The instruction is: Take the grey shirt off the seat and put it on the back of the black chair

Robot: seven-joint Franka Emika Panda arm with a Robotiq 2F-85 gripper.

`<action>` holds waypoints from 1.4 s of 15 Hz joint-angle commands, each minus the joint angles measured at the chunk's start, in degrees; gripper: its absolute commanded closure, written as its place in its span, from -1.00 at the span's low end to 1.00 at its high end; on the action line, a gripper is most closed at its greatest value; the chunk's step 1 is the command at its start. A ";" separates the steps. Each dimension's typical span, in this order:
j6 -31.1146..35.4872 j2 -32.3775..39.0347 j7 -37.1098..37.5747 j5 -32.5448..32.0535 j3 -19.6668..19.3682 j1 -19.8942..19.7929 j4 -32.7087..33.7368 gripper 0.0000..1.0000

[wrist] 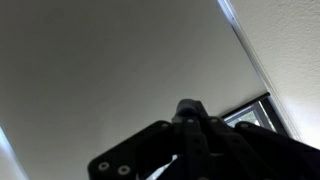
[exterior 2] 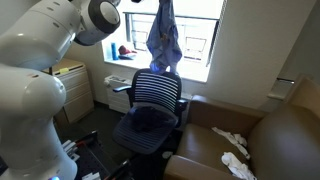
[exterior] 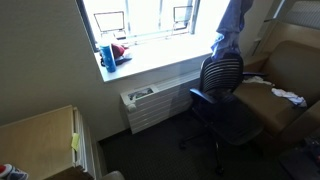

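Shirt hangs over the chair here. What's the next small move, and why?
Probably lower the grey shirt straight down: in both exterior views it hangs in the air with its hem at the top of the backrest of the black chair, not yet draped over it. The grip itself is out of frame in those two.

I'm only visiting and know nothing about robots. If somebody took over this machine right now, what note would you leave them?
End effector: dark and blurred in the wrist view, but nearly shut.
Grey shirt: off the seat, hanging from above the frame in both exterior views, so probably gripped. Its lower edge reaches about the top of the black chair's back.
Done: shirt lifted off the seat.
Left: drape it over the back, then let go.
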 commanded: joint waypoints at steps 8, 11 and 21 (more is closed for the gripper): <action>10.30 1.14 0.25 0.07 18.33 -4.38 2.77 0.98; 9.18 4.63 0.18 4.30 24.23 -6.57 0.04 0.98; 10.46 1.29 0.55 -8.41 15.66 -0.94 4.07 0.98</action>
